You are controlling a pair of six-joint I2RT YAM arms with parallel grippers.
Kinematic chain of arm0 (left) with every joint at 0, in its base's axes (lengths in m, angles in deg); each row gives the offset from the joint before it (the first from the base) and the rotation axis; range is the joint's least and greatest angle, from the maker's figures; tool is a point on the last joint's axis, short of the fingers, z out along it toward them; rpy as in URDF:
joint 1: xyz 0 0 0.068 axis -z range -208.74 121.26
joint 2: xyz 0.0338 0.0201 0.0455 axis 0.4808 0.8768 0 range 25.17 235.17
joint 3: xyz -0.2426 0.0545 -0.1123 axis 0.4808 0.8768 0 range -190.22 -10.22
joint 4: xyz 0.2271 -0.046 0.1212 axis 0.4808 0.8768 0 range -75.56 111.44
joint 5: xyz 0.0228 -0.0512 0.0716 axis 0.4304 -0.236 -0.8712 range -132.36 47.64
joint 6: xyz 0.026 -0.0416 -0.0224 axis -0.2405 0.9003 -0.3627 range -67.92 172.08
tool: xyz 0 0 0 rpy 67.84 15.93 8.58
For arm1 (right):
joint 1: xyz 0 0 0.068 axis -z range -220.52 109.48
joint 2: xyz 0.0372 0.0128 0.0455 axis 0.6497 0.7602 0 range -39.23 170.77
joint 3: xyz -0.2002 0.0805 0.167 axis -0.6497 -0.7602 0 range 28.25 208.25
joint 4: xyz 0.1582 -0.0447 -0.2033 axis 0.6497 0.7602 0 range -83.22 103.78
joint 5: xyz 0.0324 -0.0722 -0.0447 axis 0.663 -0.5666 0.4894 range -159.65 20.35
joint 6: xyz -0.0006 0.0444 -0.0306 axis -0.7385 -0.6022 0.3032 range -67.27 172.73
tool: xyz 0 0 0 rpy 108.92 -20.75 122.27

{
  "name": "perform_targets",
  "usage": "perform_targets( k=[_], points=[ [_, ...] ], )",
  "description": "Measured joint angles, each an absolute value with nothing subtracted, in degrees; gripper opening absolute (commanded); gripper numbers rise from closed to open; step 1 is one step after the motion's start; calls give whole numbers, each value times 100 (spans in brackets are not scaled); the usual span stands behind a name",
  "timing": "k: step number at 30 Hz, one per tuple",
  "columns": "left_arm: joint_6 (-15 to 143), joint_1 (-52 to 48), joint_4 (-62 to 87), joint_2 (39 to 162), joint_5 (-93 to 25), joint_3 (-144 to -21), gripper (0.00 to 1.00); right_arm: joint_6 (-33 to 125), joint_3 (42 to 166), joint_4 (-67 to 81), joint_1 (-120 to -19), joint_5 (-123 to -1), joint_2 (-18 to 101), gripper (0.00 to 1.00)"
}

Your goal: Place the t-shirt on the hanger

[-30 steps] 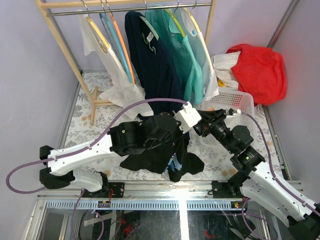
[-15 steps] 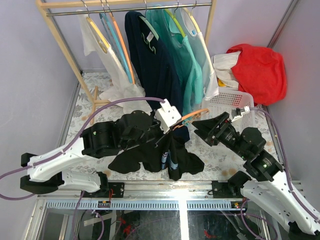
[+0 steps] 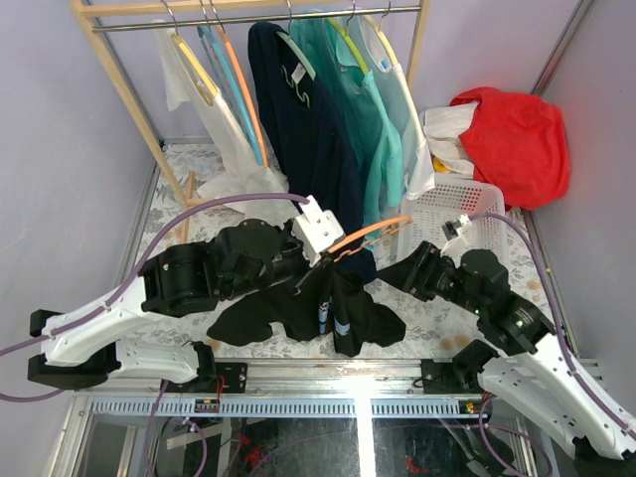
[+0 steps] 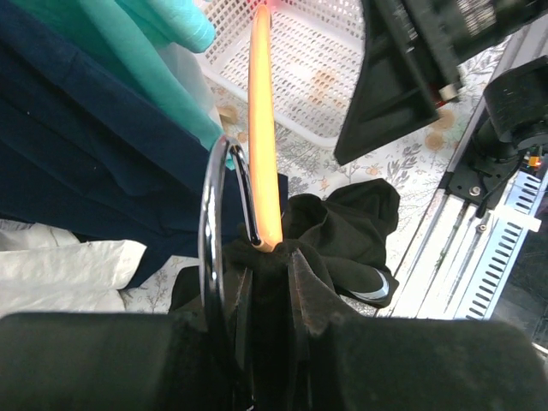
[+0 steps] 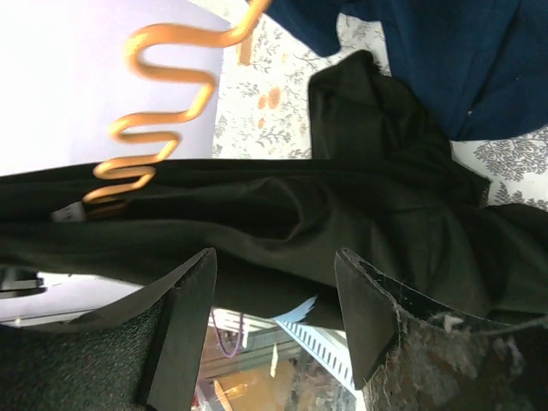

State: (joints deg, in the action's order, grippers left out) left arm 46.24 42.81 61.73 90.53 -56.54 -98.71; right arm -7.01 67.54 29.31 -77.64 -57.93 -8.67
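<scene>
Orange hanger (image 4: 261, 128) is clamped by the left gripper (image 4: 270, 265); the black t-shirt (image 5: 360, 205) is bunched there. Jaws of the right gripper (image 5: 274, 257) are spread apart.

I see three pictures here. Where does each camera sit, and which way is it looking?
Top external: fixed above and behind the arms, looking down on the table, clothes rack and basket; the left arm and right arm show.
Left wrist: on the left arm, looking past the left gripper, shut on the hanger, toward the basket; the right arm shows too.
Right wrist: on the right arm, looking out of the open right gripper at the t-shirt and the hanger's wavy bar.
Shared: both wrist views catch the hanger and t-shirt.
</scene>
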Motion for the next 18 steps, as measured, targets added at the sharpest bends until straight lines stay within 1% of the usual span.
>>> perform_targets(
  k=[3, 11, 16, 18],
  points=[
    [4626, 4281, 6178, 9040, -5520, -9932, 0, -603, 6671, 2804, -7764, -5788, -569, 60],
    [4628, 4281, 6173, 8994, -5315, -10120, 0, -516, 6612, 2233, -7764, -5552, -3, 59],
    [4628, 4281, 6175, 8983, -5302, -10137, 0, -505, 6483, 2104, -7764, -5493, -71, 59],
    [4628, 4281, 6175, 8983, -5299, -10137, 0, -505, 6426, 2100, -7764, -5493, -139, 56]
  ],
)
